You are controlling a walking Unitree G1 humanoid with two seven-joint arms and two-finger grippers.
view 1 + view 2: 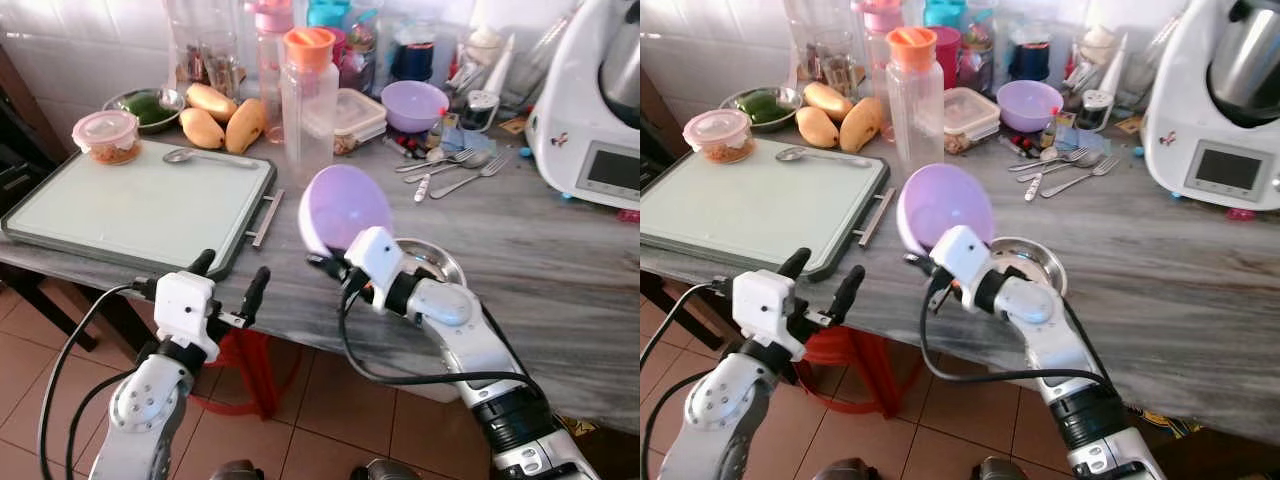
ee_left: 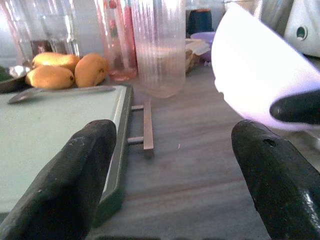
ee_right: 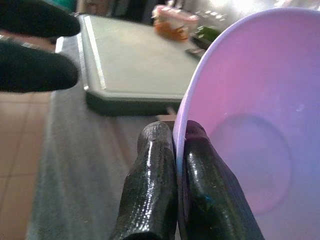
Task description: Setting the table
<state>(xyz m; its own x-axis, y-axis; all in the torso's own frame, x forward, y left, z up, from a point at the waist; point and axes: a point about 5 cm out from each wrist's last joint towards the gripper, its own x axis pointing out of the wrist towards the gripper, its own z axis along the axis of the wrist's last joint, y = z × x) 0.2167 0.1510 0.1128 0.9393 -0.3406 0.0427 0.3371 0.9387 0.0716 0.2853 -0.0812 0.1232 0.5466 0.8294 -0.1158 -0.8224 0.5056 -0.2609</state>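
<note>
Above the front edge of a grey marbled worktop [image 1: 560, 250], the robot's right hand [image 1: 330, 268] pinches the rim of a lilac bowl [image 1: 345, 205] between its two black fingers [image 3: 150, 195], one inside the wall and one outside. The bowl is carried on edge, clear of the surface, its hollow facing the robot; that rim pinch appears to be why it hangs tilted rather than level. Just at 3 o'clock of it sits a small steel dish [image 1: 435, 262] on the worktop.

The left hand [image 1: 232, 284] waits at 9 o'clock of the bowl, fingers spread and holding nothing, at the near corner of a pale green tray [image 1: 130, 205], probably the place setting the bowl is bound for. A spoon [image 1: 205, 156] already lies at the tray's 12 o'clock edge, with a lidded tub of food [image 1: 106, 135] at its far left corner.

Behind, toward 12 o'clock, the worktop is crowded: mangoes [image 1: 225, 118], an orange-capped bottle [image 1: 307, 100], a second lilac bowl [image 1: 415, 104], loose forks [image 1: 460, 168], and a white kitchen machine [image 1: 590, 100] at 2 o'clock. Terracotta floor tiles [image 1: 330, 400] show below, white wall tiles [image 1: 70, 40] behind.
</note>
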